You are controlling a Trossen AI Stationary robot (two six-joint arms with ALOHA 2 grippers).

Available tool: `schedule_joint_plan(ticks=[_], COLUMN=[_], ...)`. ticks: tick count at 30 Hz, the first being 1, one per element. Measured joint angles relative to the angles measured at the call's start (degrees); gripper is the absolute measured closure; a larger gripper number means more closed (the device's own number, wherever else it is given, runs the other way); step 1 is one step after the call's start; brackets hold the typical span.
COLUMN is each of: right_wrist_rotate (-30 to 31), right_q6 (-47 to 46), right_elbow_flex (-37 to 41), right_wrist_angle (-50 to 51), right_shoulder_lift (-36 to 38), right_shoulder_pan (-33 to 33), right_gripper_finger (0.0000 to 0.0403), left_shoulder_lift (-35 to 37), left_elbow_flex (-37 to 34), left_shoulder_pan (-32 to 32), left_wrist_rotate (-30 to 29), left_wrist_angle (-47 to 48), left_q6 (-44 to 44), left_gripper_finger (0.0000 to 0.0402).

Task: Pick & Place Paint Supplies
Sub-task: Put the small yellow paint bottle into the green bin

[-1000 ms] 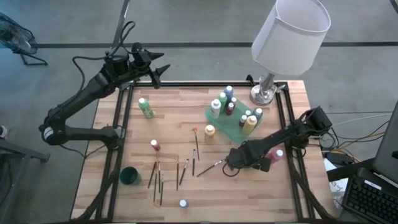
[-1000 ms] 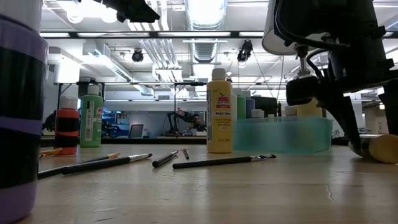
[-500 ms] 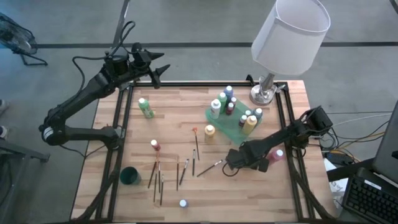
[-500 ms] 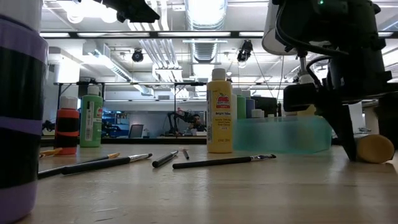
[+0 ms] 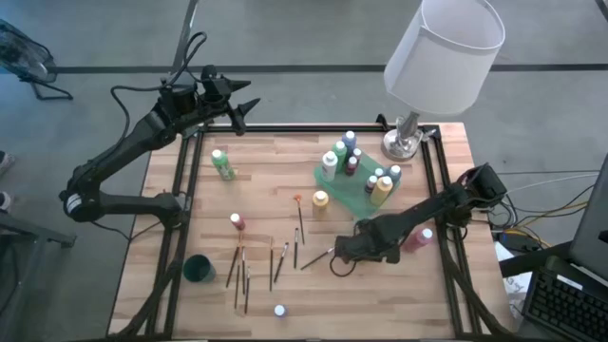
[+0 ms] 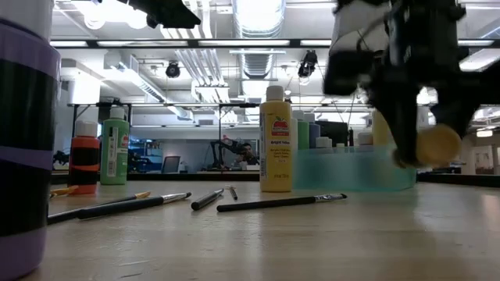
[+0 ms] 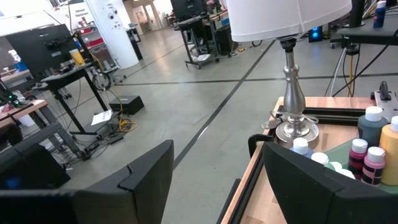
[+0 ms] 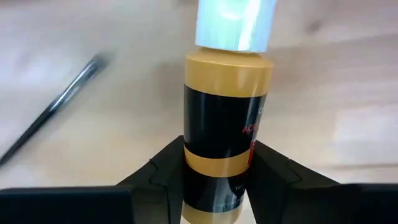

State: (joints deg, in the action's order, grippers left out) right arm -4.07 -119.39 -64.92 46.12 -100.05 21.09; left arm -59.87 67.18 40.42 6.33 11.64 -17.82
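Note:
My right gripper (image 5: 343,257) hangs over the middle of the table, shut on an ochre paint bottle (image 8: 225,124) with a black label and a white cap. The low view shows the bottle's round base (image 6: 437,144) above the tabletop. A dark brush (image 5: 319,255) lies just left of the gripper. Several more brushes (image 5: 255,266) lie on the wood. A yellow bottle (image 5: 320,200), a red one (image 5: 237,221) and a green one (image 5: 223,164) stand on the table. Several bottles stand in the green tray (image 5: 356,193). My left gripper (image 5: 243,106) waits open beyond the far left corner. My right gripper pinches the ochre bottle's body between its two fingers (image 8: 158,171), on the label's lower part (image 8: 217,158) toward the base. The fingers come from above, pointing down, and lie across the bottle. The bottle lies roughly level in the hold, lifted clear of the table.
A pink bottle (image 5: 416,237) stands beside the right arm near the right edge. A dark green cup (image 5: 199,269) stands near the left front, a small white-capped bottle (image 5: 279,310) by the near edge. A lamp (image 5: 418,133) with a white shade stands at the far right corner.
My right gripper has taken hold of the ochre bottle, which lay on the table, and has lifted it clear. It has gone up and a little toward the table's left and near edges, rolling about its wrist.

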Motion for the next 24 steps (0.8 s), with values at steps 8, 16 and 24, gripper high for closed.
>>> schedule_joint_plan(ticks=[8, 16, 24], right_wrist_rotate=[8.4, 15.1, 22.0], right_q6=[17.3, 40.3, 55.9], right_elbow_flex=[-11.8, -22.8, -30.2], right_wrist_angle=[0.1, 0.0, 0.1], right_shoulder_lift=[0.0, 0.1, 0.1], right_shoulder_pan=[1.9, 1.9, 1.8], right_gripper_finger=[0.0285, 0.027, 0.0285], left_shoulder_lift=[0.0, 0.0, 0.0], left_elbow_flex=[0.0, 0.0, 0.0], left_shoulder_pan=[0.0, 0.0, 0.0], left_wrist_rotate=[0.0, 0.0, 0.2], left_wrist_angle=[0.0, 0.0, -2.8], left_q6=[0.0, 0.0, 6.6], left_gripper_finger=[0.0149, 0.0149, 0.0149])
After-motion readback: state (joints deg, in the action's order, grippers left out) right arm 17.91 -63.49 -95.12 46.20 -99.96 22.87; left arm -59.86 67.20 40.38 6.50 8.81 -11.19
